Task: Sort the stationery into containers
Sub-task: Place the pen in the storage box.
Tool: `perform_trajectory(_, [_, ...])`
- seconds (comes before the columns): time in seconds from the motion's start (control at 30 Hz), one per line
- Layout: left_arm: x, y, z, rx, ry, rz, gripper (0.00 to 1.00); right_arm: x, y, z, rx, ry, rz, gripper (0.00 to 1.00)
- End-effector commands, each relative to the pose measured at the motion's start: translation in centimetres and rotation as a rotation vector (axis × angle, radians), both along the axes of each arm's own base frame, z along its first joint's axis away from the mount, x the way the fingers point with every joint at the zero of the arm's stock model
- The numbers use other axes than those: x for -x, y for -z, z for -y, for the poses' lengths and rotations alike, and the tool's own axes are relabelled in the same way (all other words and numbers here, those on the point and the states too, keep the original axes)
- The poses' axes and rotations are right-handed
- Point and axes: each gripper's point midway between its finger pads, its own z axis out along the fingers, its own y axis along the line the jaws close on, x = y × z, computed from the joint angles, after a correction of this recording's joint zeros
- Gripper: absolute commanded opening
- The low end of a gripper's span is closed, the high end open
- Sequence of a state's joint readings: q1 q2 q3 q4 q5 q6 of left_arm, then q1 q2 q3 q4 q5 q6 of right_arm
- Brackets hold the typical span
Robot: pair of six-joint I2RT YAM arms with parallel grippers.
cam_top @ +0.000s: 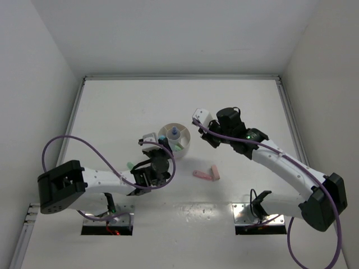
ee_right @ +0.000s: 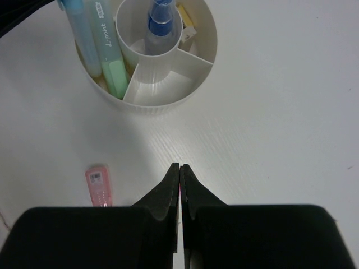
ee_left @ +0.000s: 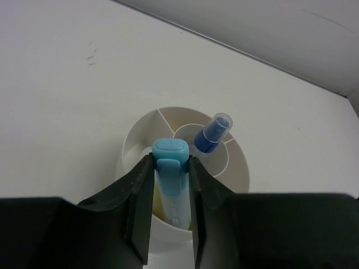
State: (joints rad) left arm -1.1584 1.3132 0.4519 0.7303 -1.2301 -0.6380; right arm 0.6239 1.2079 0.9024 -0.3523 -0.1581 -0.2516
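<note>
The white divided dish [cam_top: 168,128] stands mid-table. My left gripper [ee_left: 170,159] is over its near wedge, shut on a light blue highlighter [ee_left: 171,185] that stands upright with its lower end inside the dish [ee_left: 134,126]. In the top view this gripper [cam_top: 162,148] is at the dish's lower left rim. A blue-capped piece [ee_left: 212,133] leans in the centre cup. A mint green highlighter [ee_right: 109,56] and a small beige block [ee_right: 188,33] lie in wedges of the dish [ee_right: 210,33]. My right gripper [ee_right: 179,166] is shut and holds nothing, hovering over the table to the right of the dish.
Two pink pieces [cam_top: 203,175] [cam_top: 214,170] lie on the table below and right of the dish; one pink piece [ee_right: 99,186] shows left of my right fingers. A mint piece [cam_top: 130,166] lies beside the left arm. White walls ring the table.
</note>
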Motion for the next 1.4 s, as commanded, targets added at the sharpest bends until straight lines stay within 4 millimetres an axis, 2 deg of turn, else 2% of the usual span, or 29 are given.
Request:
perform_trajectory(0.0, [-0.1,-1.3,0.0,0.060,-0.011,0.012,0.29,-0.2,-0.3,-0.3,-0.012,-0.014,0.014,0.00])
perform_trajectory(0.1, [-0.1,-2.2,-0.4,0.090,-0.004,0.024,0.14,-0.2,-0.3,-0.3,-0.012,-0.014,0.014,0.00])
perform_trajectory(0.17, [-0.2,-2.9,-0.4,0.108,0.011,0.034,0.12,-0.2,-0.3,-0.3,-0.012,-0.014,0.014,0.00])
perform_trajectory(0.23, [-0.3,-2.7,-0.9,0.099,0.002,0.031,0.12,-0.2,-0.3,-0.3,-0.012,-0.014,0.014,0.00])
perform_trajectory(0.27, [-0.3,-2.5,-0.8,0.092,0.012,0.026,0.13,-0.2,-0.3,-0.3,-0.012,-0.014,0.014,0.00])
perform_trajectory(0.3, [-0.2,-2.9,-0.9,0.112,0.012,0.030,0.24,-0.2,-0.3,-0.3,-0.012,-0.014,0.014,0.00])
perform_trajectory(0.4, [-0.5,-2.9,-1.4,0.106,0.006,0.026,0.35,-0.2,-0.3,-0.3,-0.012,-0.014,0.014,0.00])
perform_trajectory(0.87, [-1.1,-1.1,-0.5,0.084,0.020,0.001,0.33,-0.2,-0.3,-0.3,-0.012,-0.014,0.014,0.00])
perform_trajectory(1.0, [-1.3,0.1,-0.4,0.061,0.030,-0.028,0.32,-0.2,-0.3,-0.3,-0.012,-0.014,0.014,0.00])
perform_trajectory(1.07, [-1.2,0.8,-0.2,0.062,0.037,-0.046,0.40,-0.2,-0.3,-0.3,-0.012,-0.014,0.014,0.00])
perform_trajectory(1.1, [-1.1,1.0,-0.2,0.061,0.036,-0.052,0.48,-0.2,-0.3,-0.3,-0.012,-0.014,0.014,0.00])
perform_trajectory(1.13, [-1.1,1.0,-0.2,0.061,0.036,-0.052,0.62,-0.2,-0.3,-0.3,-0.012,-0.014,0.014,0.00])
perform_trajectory(1.2, [-1.1,0.9,-0.4,0.050,0.036,-0.054,0.66,-0.2,-0.3,-0.3,-0.012,-0.014,0.014,0.00])
perform_trajectory(1.23, [-1.1,0.9,-0.4,0.050,0.036,-0.054,0.72,-0.2,-0.3,-0.3,-0.012,-0.014,0.014,0.00])
perform_trajectory(1.37, [-1.1,-0.3,-0.6,0.047,0.041,-0.030,0.73,-0.2,-0.3,-0.3,-0.012,-0.014,0.014,0.00])
